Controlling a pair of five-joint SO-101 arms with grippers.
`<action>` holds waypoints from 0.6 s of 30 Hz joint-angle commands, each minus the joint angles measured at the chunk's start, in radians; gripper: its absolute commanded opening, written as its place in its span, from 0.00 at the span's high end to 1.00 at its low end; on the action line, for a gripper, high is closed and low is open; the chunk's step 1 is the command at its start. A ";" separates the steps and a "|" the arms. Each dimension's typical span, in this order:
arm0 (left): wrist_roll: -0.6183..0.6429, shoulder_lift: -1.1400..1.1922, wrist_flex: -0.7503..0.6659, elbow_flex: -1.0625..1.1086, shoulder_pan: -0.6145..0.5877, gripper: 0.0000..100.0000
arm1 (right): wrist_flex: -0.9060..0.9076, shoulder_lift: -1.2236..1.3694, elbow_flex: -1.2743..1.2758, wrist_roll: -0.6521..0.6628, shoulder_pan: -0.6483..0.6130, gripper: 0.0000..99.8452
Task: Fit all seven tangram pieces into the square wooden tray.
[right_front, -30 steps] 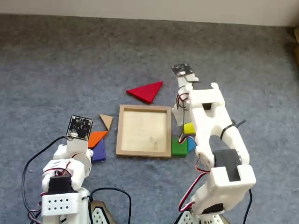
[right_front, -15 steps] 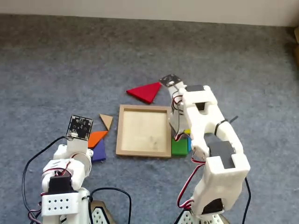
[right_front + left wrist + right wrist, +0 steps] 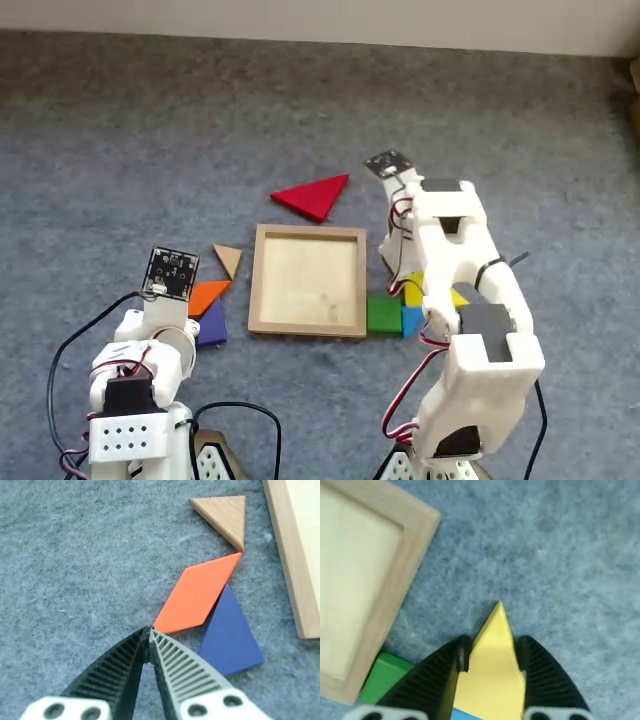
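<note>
The square wooden tray lies mid-carpet with nothing inside. My right gripper, just off the tray's right side, is shut on the yellow triangle, one finger against each flank. A green square and a light blue piece lie by the tray's near right corner. Beyond the tray rests the red triangle. To its left lie a tan triangle, an orange parallelogram and a dark blue triangle. My left gripper is shut with nothing in it, its tip at the parallelogram's corner.
Grey carpet spreads on all sides, with open room beyond the red triangle and far left. The right arm rises over the pieces beside the tray's right edge. A pale wall strip runs along the far edge.
The right arm swung left over the tray's right edge, then back to the right; the yellow triangle now shows farther right. The left arm has stayed still.
</note>
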 commanded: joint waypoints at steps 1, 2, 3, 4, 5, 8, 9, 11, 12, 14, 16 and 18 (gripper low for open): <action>-0.008 -0.012 0.005 0.028 -0.013 0.99 | 0.016 -0.033 -0.001 0.008 -0.001 0.93; -0.008 -0.012 0.005 0.028 -0.013 0.99 | 0.016 -0.056 -0.001 0.005 -0.001 0.94; -0.008 -0.012 0.005 0.028 -0.013 0.99 | 0.016 -0.082 -0.001 0.005 -0.001 0.94; -0.008 -0.012 0.005 0.028 -0.013 0.99 | 0.018 -0.114 0.004 0.005 -0.001 0.94; -0.008 -0.012 0.005 0.028 -0.013 0.99 | 0.024 -0.148 0.004 0.005 0.001 0.94; -0.008 -0.012 0.005 0.028 -0.013 0.99 | 0.065 -0.252 0.008 0.003 -0.002 0.94; -0.008 -0.012 0.005 0.028 -0.013 0.99 | 0.079 -0.280 0.012 0.003 -0.002 0.94; -0.008 -0.012 0.005 0.028 -0.013 0.99 | 0.108 -0.325 0.039 0.003 0.002 0.94; -0.008 -0.012 0.005 0.028 -0.013 0.99 | 0.110 -0.346 0.064 0.003 0.004 0.94; -0.008 -0.012 0.005 0.028 -0.013 0.99 | 0.104 -0.367 0.116 0.003 0.004 0.94; -0.008 -0.012 0.005 0.028 -0.013 0.99 | 0.058 -0.380 0.171 0.002 -0.001 0.94; -0.008 -0.012 0.005 0.028 -0.013 0.99 | -0.021 -0.383 0.225 -0.032 -0.001 0.94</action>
